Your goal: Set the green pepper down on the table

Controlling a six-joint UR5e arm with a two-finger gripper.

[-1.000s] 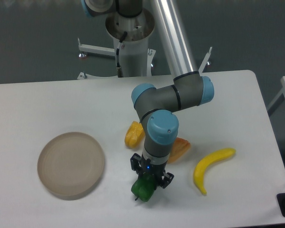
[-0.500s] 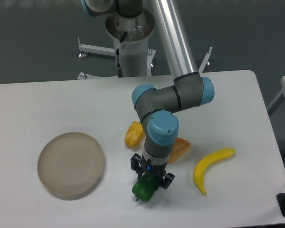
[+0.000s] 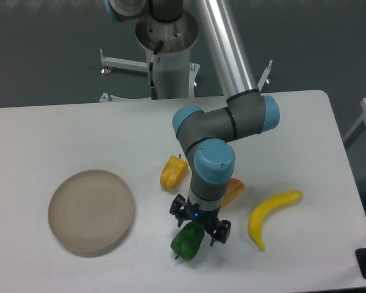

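The green pepper (image 3: 186, 243) lies on the white table (image 3: 79, 128) near its front edge, with its thin stem pointing to the lower left. My gripper (image 3: 199, 223) hangs just above the pepper's upper right end, pointing down. Its jaws stand spread on either side of the pepper's top, and the black fingers (image 3: 178, 209) do not seem to press on it. Most of the pepper shows clear of the gripper.
A round beige plate (image 3: 91, 211) sits at the left. A yellow-orange pepper (image 3: 172, 172) lies just left of the arm, and an orange piece (image 3: 233, 190) is partly hidden behind the wrist. A yellow banana (image 3: 269, 215) lies to the right.
The wrist and gripper have shifted a little to the right and away from the pepper. The pepper has stayed almost in place and shows more fully now.
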